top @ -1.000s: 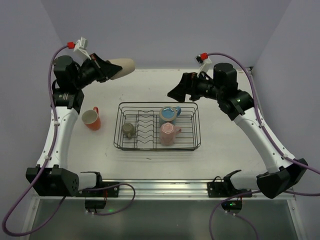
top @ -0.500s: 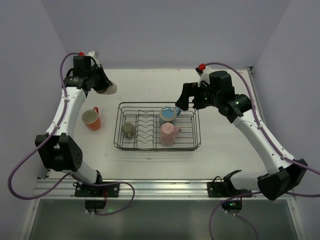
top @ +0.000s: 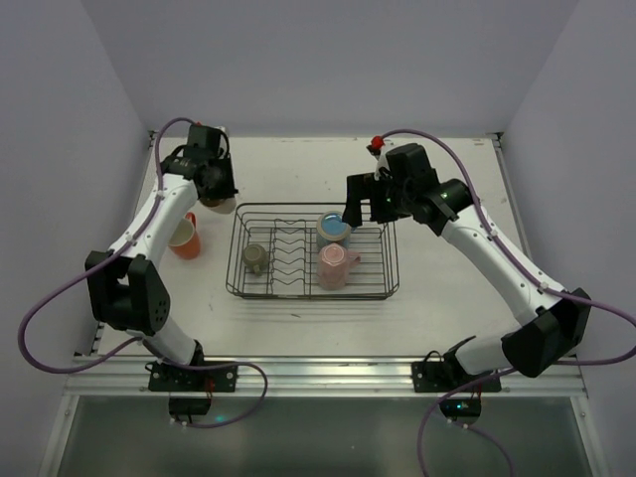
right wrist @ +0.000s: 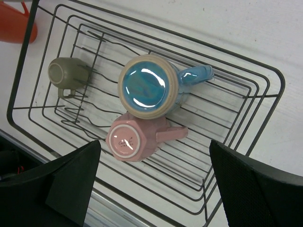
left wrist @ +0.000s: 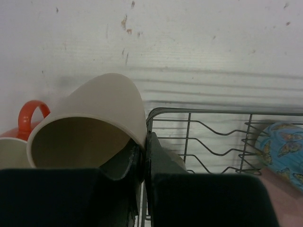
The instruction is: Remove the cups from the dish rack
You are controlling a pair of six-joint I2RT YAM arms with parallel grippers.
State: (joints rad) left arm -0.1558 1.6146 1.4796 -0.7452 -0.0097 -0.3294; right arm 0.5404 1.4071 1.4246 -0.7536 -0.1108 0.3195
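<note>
**Beige mug held by left, three mugs in rack**

Left fingers [left wrist: 165, 163] are pinched narrow on the wall of the beige mug [left wrist: 94, 125]. The mug is tilted with its mouth toward the wrist camera, just off the far-left corner of the dish rack [top: 310, 295]. It hangs clear of the desk [top: 447, 273]. The orange mug [top: 184, 238] stands upright on the desk left of the rack, near the beige one.

In the rack, the olive-grey mug [right wrist: 67, 75] sits left of the dividers. On the right side are the light blue mug [right wrist: 147, 87], bottom up, and the pink mug [right wrist: 130, 140], bottom up, touching each other.

Right fingers [right wrist: 71, 182] are spread wide and empty, hovering above the blue and pink mugs.
</note>
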